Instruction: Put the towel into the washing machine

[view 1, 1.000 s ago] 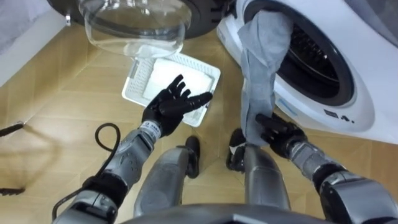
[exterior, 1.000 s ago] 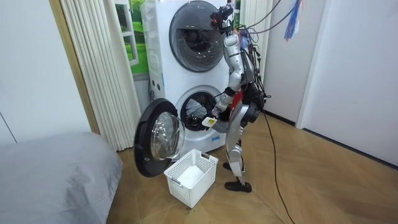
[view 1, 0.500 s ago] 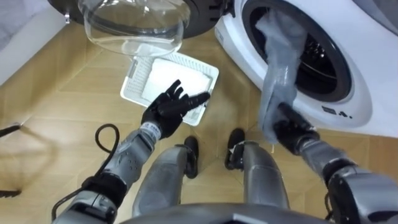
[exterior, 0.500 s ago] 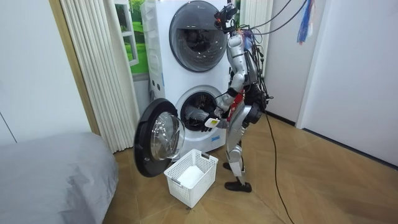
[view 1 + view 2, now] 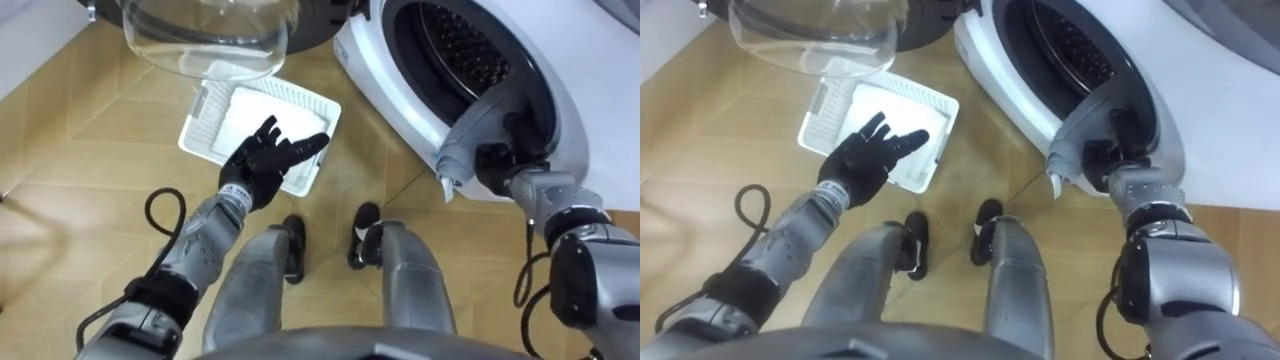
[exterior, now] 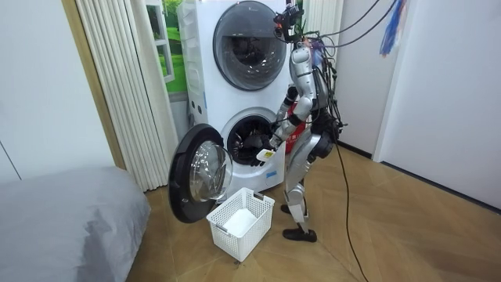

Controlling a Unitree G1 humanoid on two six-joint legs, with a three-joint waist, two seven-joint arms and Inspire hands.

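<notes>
The grey towel (image 5: 466, 137) lies bunched on the lower rim of the washing machine's round opening (image 5: 452, 48), with a small white tag hanging below it. My right hand (image 5: 503, 163) is shut on the towel at that rim, partly wrapped in the cloth. My left hand (image 5: 266, 160) hovers open with spread fingers over the white basket (image 5: 208, 108) on the floor. In the room view I stand bent a little before the lower machine (image 6: 252, 141), one arm reaching into its opening.
The machine's glass door (image 5: 205, 30) hangs open to the left of the opening, above the basket. A second machine (image 6: 246, 47) is stacked on top. A grey bed (image 6: 63, 219) fills the room view's lower left. Wooden floor lies around my feet.
The towel hung long from the drum a second ago; my right hand has carried its lower end up to the opening's rim. The left hand has barely moved. The eye view has shifted.
</notes>
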